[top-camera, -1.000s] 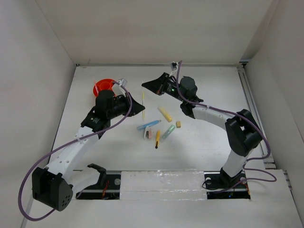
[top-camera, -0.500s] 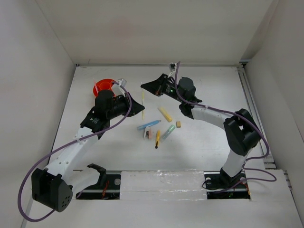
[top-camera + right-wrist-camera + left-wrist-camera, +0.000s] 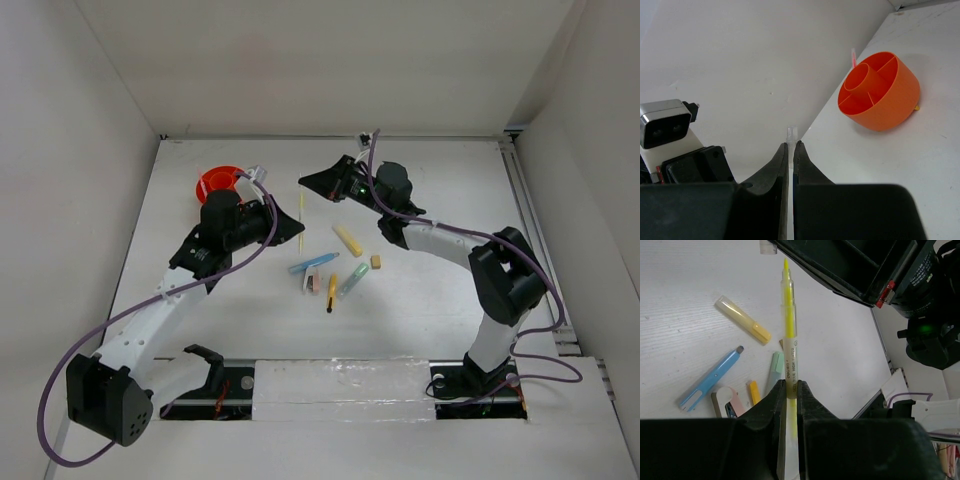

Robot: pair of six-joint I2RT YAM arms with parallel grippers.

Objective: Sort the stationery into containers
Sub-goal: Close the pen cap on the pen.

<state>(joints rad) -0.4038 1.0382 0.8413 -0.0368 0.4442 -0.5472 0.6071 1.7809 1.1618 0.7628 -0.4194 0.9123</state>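
My left gripper (image 3: pixel 292 229) (image 3: pixel 790 386) is shut on a thin yellow pen (image 3: pixel 302 213) (image 3: pixel 788 315), uncapped, its tip pointing at my right gripper. My right gripper (image 3: pixel 305 179) (image 3: pixel 790 145) is shut on a small clear cap (image 3: pixel 790 133), held just beyond the pen's tip. The orange tub (image 3: pixel 218 183) (image 3: pixel 879 92) with inner dividers stands at the back left. On the table lie a yellow marker (image 3: pixel 347 239) (image 3: pixel 742 319), a blue pen (image 3: pixel 313 263) (image 3: pixel 712 377), a pale green pen (image 3: pixel 353 279), a black-tipped yellow pencil (image 3: pixel 331 293), a tan eraser (image 3: pixel 376 262) and a white-pink eraser (image 3: pixel 312 282).
A pink pen (image 3: pixel 853 55) sticks up at the left side of the tub. White walls close in the table on the left, back and right. Both arms reach toward the back middle, their grippers close together above the table.
The right gripper wavered slightly left and came back. The left gripper and the yellow pen have held still.
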